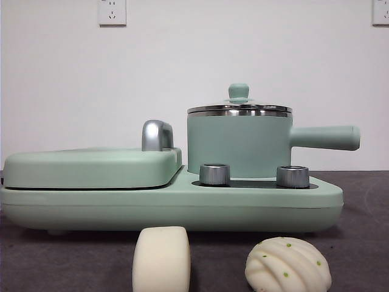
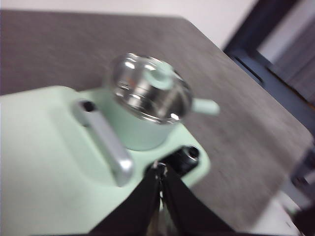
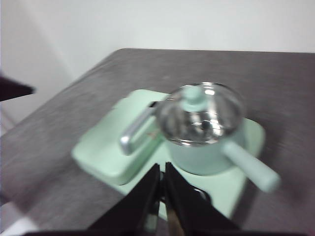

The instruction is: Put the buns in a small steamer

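Both buns (image 1: 161, 258) lay outside the lidded steamer (image 1: 238, 146); my left gripper (image 2: 160, 169) and right gripper (image 3: 162, 169), closed and empty, needed its lid (image 1: 239, 108) lifted straight by the knob first.

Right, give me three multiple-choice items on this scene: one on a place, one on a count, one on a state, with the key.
1. Where do the two pale buns, the smooth cream-white block and the ridged white dome with green dots, lie?
A. On the dark table in front of the cooker
B. Inside the pot
C. On the flat griddle lid

2. How many steel knobs show on the cooker's front?
A. One
B. Two
C. Four

3. The mint-green cylindrical steamer pot is:
A. Lidless
B. Tipped over
C. Closed by its glass lid

Key: 1 A, both rest on the table; 2 B, two knobs under the pot; 3 C, the lid sits on the rim.
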Motion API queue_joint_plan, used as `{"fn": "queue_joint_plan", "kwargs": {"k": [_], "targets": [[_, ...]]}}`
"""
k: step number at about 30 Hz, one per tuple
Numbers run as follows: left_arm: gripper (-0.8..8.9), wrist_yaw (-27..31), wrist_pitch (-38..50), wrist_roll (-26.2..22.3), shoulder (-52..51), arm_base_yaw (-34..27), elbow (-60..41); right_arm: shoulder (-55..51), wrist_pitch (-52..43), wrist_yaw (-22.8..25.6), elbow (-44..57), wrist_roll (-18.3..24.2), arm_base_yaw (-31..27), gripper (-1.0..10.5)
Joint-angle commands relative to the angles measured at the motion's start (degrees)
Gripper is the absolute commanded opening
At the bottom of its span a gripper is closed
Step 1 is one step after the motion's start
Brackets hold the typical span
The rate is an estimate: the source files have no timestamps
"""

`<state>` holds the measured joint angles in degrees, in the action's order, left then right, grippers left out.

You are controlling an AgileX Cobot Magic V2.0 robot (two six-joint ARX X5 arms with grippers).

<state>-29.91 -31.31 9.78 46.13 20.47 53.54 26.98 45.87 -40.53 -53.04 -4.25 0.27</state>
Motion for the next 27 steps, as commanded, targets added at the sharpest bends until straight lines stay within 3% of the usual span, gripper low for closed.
{"fn": "queue_joint_plan", "kwargs": {"k": [1, 8, 10, 17, 27], "targets": [[0.09, -2.1, -0.3, -3.3, 1.3, 1.0, 2.4, 0.8, -0.2, -2.6, -1.2, 2.9, 0.0, 0.2], [0.13, -2.1, 0.0, -3.3, 1.5, 1.2, 2.6, 1.0, -0.2, -2.8, -1.2, 2.9, 0.0, 0.2], [0.58, -2.1, 0.0, -3.3, 1.5, 1.2, 2.6, 1.0, -0.1, -2.6, -1.2, 2.9, 0.0, 0.2], [4.61, -2.0, 0.0, -3.3, 1.5, 1.2, 2.6, 1.0, -0.1, -2.5, -1.2, 2.9, 0.0, 3.9], [4.69, -2.1, -0.2, -2.9, 1.6, 1.3, 2.6, 1.0, -0.2, -2.6, -1.2, 2.8, 0.0, 4.0]]}}
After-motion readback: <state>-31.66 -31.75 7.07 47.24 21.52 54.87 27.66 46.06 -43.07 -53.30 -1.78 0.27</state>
